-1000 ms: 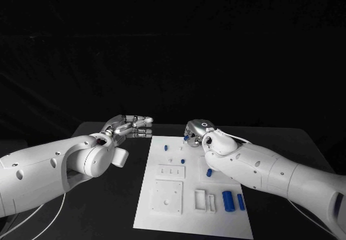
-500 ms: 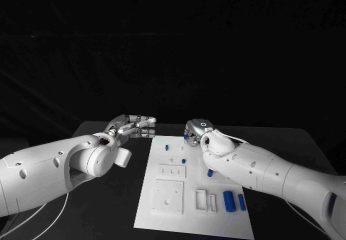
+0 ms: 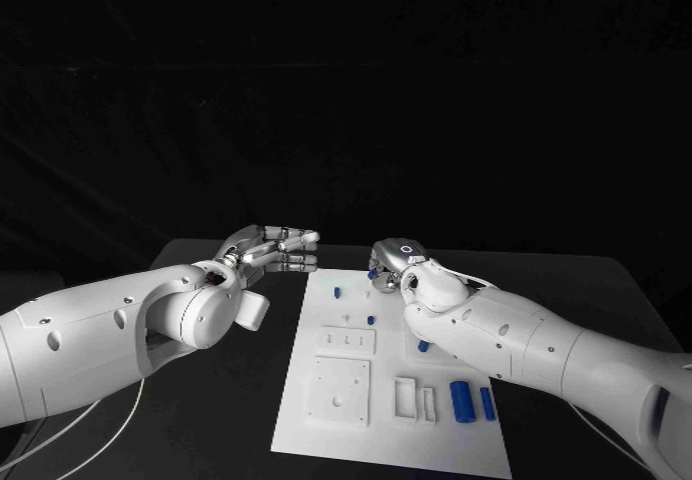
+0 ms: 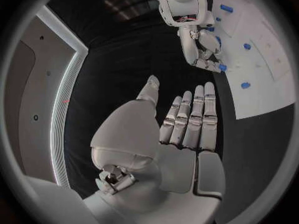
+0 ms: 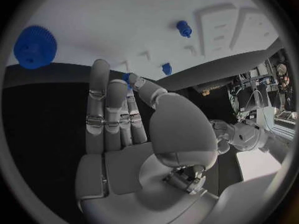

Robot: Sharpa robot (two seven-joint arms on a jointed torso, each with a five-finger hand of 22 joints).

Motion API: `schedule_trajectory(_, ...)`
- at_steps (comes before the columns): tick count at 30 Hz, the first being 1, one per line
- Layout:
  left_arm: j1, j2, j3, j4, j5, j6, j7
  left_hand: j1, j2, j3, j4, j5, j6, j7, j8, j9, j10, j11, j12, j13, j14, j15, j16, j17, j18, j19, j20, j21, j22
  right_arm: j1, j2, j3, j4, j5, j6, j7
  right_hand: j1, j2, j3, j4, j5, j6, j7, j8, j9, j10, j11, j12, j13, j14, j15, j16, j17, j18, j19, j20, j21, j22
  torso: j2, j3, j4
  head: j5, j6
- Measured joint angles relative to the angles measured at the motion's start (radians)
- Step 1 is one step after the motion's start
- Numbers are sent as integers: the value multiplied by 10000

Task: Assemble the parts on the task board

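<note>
Slightly forward since the earlier pictures, the left hand now hangs over the black table just beside the far left corner of the task board; its fingers lie straight and close together and it has hold of nothing. Over the board's far end the right hand has barely shifted. Its thumb and a finger meet on a small blue part, so it seems to be pinching that piece, though the contact is too small to be sure of.

Other blue parts lie apart along the board: a small peg near the far end, a gear in the right wrist view, and two blue cylinders near the close right edge. Beside the cylinders two rectangular recesses look vacant; what the square plates to their left hold I cannot tell.

Judging by the pinch, the step is seating this part. It would go best lowered squarely over its socket, the left hand ready to steady the board
</note>
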Motion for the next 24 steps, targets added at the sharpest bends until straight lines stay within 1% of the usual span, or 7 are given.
schedule_trajectory(3,13,1,0,11,-1,0,-4,-4,-4,0,0,0,-36,36,0,0,0,0,0,0,0,0,0,0,-1,0,0,0,0,-23,28,-4,-48,-2,7,0,0,-1,0,0,0,-1,-1,0,0,0,0,0,-1,0,0,0,0,-1,0,0,0,0,0,-1,-6,14,-7)
schedule_trajectory(5,27,2,0,20,-1,0,-7,-40,-40,0,0,0,-36,36,0,0,0,0,0,0,0,0,0,0,0,0,0,0,0,-42,50,-7,-82,-2,14,0,3,-4,0,0,0,-2,-2,0,0,0,0,0,0,0,0,0,12,-1,0,0,0,25,1,-5,-12,28,-9)
schedule_trajectory(11,55,2,0,36,-3,0,-13,-40,-40,0,0,0,-36,36,0,0,0,0,0,-1,0,0,0,0,0,0,0,0,0,-81,87,-15,-179,-2,41,0,12,-14,-1,-1,0,-3,-4,0,0,0,0,0,-1,0,0,0,13,-3,0,1,1,41,6,-5,-21,42,-2)
schedule_trajectory(13,61,2,0,38,-3,0,-14,-40,-40,0,0,0,-71,71,0,0,-37,37,0,-1,0,0,0,0,0,0,0,0,-6,-88,97,-19,-203,-2,46,0,12,-14,-2,-1,-1,-3,-4,0,1,0,0,0,-1,0,0,0,13,-4,0,1,1,50,6,-6,-24,36,-5)
schedule_trajectory(19,83,2,0,46,-5,0,-20,-40,-40,0,0,0,-71,71,0,0,-37,37,0,-2,0,0,0,0,-1,0,0,0,-9,-120,164,-58,-250,-2,52,-4,-14,-40,-2,-2,0,-2,-6,1,1,0,0,0,-1,0,0,0,13,-9,0,1,2,66,6,-6,-23,56,-8)
schedule_trajectory(21,86,6,0,46,-5,0,-22,-40,-40,0,0,0,-71,71,0,0,-37,37,0,-2,0,0,0,0,-1,0,0,0,-9,-123,188,-65,-257,-2,51,-5,-14,-40,-2,-2,-1,-2,-7,1,1,0,0,0,-1,1,1,0,13,-51,-1,1,2,66,6,-6,-18,60,-5)
schedule_trajectory(24,89,10,0,50,-6,0,-26,-40,-40,0,0,0,-71,71,0,0,-37,37,0,-2,0,0,0,0,0,0,0,0,-9,-120,209,-76,-274,-2,44,-8,-14,-40,-3,-3,-1,-1,-8,1,1,0,0,0,-1,0,0,0,12,-54,0,1,2,78,6,-7,-18,65,5)
